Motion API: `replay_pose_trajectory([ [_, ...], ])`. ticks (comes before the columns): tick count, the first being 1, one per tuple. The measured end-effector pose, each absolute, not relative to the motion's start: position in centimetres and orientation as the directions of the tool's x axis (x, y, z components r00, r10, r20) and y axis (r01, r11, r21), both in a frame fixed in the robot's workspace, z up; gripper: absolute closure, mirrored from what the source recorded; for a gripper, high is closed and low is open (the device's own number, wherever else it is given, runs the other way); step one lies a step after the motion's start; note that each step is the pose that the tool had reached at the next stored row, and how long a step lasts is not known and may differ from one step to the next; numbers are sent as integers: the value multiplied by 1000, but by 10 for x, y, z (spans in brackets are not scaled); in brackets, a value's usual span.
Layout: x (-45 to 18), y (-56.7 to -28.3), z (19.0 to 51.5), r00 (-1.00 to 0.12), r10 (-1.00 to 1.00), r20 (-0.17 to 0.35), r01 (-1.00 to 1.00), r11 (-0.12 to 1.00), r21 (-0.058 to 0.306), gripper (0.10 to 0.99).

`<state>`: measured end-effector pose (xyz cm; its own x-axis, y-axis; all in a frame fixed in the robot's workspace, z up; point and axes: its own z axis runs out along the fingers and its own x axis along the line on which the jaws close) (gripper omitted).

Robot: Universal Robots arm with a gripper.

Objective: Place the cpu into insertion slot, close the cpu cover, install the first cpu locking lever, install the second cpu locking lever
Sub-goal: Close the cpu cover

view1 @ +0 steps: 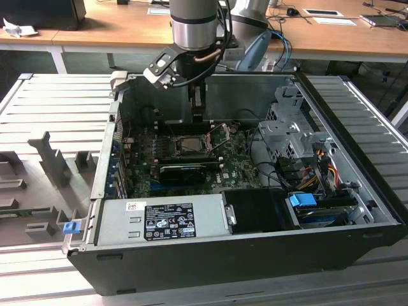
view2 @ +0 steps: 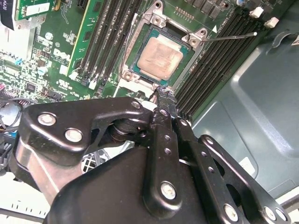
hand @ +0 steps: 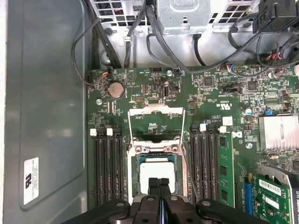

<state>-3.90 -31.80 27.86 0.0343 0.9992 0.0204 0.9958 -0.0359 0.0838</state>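
The cpu [view2: 159, 58] is a pale beige-silver square lying flat in the insertion slot [hand: 135, 175], whose grey metal rim sits in the green board. In the exterior view the insertion slot [view1: 190, 144] is just below my gripper [view1: 198, 120]. The cpu cover [hand: 156, 111], a thin silver frame, lies swung open past the socket's right edge. Two thin wire locking levers [hand: 128, 135] [hand: 183, 135] stand unlatched on either side, and one lever [view2: 231, 36] sticks out over the memory slots. My gripper [hand: 159, 180] [view2: 162, 91] is shut, with nothing seen between its fingers, and hovers above the socket.
Black memory slots [hand: 106, 168] flank the socket on both sides. A long black card [view1: 182, 171] lies in front of it. Cables and a drive cage [view1: 287, 127] fill the exterior view's right. The power supply [view1: 159, 220] spans the case front, and the case wall [hand: 42, 116] stands close.
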Motion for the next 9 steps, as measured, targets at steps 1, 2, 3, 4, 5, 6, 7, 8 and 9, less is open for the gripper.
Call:
replay_pose_trajectory([
  [1,-39,-318,279,34,999,20,996,-36,84,980],
  [2,-39,-318,279,35,999,20,996,-36,84,980],
  [3,-39,-318,280,35,999,20,996,-36,84,980],
  [4,-39,-318,280,35,999,20,996,-36,84,980],
  [5,-39,-318,280,35,999,20,996,-36,84,980],
  [6,-39,-318,280,35,999,20,996,-36,84,980],
  [7,-39,-318,281,35,999,20,996,-36,84,980],
  [8,-39,-318,281,35,999,20,996,-37,84,980],
  [9,-39,-318,281,35,999,20,996,-37,84,980],
])
